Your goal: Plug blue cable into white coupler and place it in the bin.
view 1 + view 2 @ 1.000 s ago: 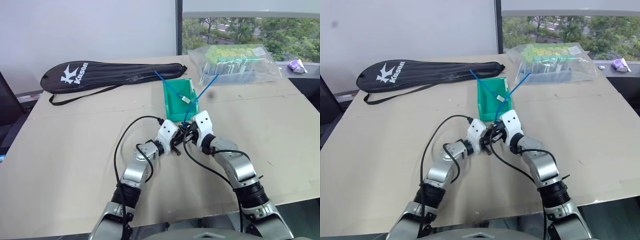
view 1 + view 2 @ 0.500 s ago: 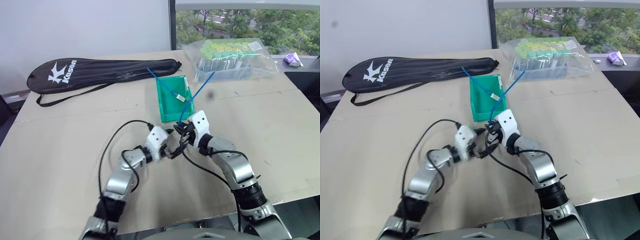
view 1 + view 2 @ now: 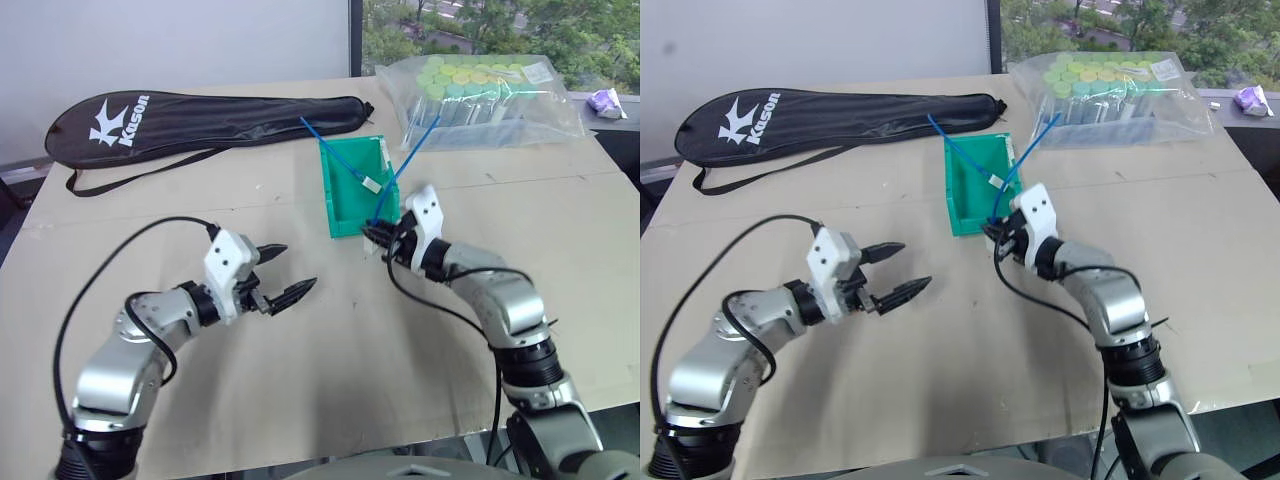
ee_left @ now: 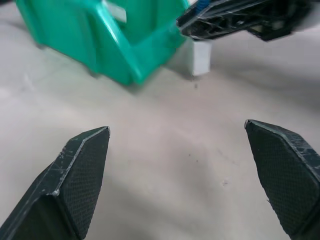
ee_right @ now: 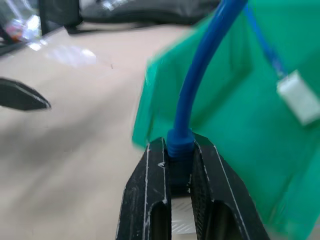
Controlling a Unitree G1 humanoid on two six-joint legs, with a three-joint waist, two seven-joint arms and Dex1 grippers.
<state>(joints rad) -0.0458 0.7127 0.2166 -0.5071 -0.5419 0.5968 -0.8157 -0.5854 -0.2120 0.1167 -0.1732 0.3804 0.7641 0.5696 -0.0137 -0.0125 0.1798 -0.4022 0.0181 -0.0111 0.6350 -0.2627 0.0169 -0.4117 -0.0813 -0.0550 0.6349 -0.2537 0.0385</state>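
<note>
My right gripper [image 3: 375,233] is shut on the lower end of the blue cable [image 3: 412,160], just off the front edge of the green bin [image 3: 332,195]. From the grip the cable rises toward the far right. In the left wrist view the small white coupler [image 4: 201,57] hangs under the right gripper's fingers, a little above the table beside the bin's front corner [image 4: 115,45]. The right wrist view has the cable [image 5: 200,75] pinched between the two black fingers [image 5: 150,195]. My left gripper [image 3: 300,266] stands open and empty above the table, to the left of the right gripper.
A second blue cable ending in a white block [image 3: 370,183] lies inside the bin. A black racket bag [image 3: 200,125] lies at the far left. A clear bag of green-capped tubes [image 3: 480,95] lies behind the bin to the right.
My left gripper has opened, let go at the right gripper and pulled away to the left and up. The right gripper has risen with the cable. The camera has also shifted.
</note>
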